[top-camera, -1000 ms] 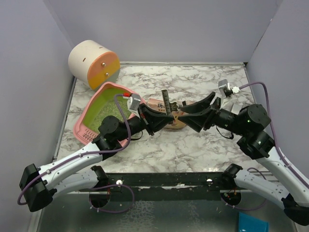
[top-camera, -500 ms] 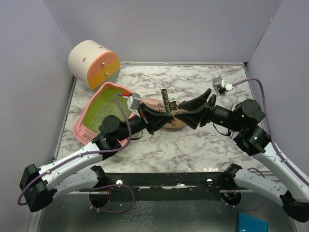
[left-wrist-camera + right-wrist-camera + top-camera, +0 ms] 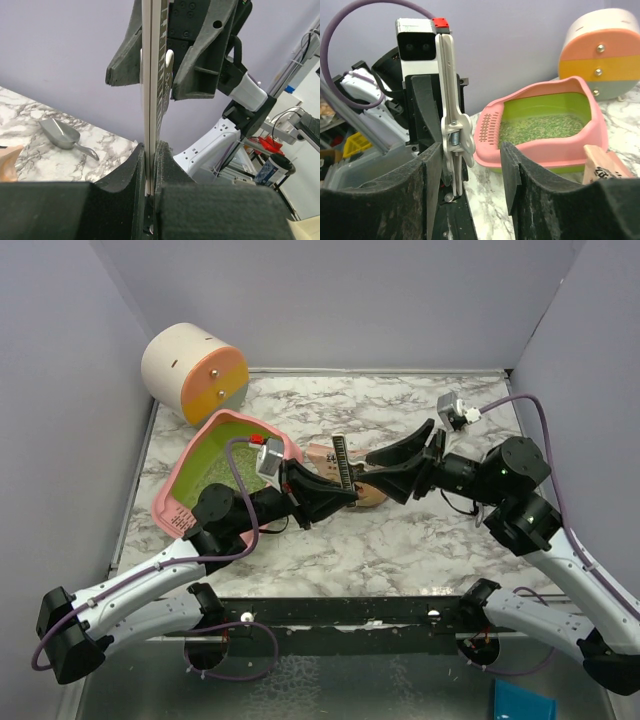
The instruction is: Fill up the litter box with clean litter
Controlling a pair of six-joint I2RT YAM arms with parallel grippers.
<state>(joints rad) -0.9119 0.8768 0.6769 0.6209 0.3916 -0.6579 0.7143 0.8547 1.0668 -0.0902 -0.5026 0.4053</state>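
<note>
Black foam fingers of the left gripper (image 3: 151, 170) are clenched tight on a long thin clip (image 3: 151, 75), which stands straight up. The right gripper (image 3: 470, 150) has its fingers apart, one on each side of the clip. The clip sits close to one finger, and there is a gap before the other.

Just under the two grippers a tan bag (image 3: 362, 492) lies on the desk (image 3: 400, 540). I cannot tell if the clip touches the bag.

Off to the left is the litter box (image 3: 185, 475), standing flat on the desk. The clean litter (image 3: 215, 475) is inside it. I think most of the filling is done. What is left looks like closing the bag or putting things away, but I cannot be sure the box is full enough.

The right wrist view shows the litter (image 3: 540, 127) as a grainy green layer that covers the bottom, with the cream-and-orange cylinder (image 3: 600, 55) behind. The left wrist view shows a small silver scoop (image 3: 60, 134) on the desk, which I cannot find from above. Only the top view shows both arms and the box together.
</note>
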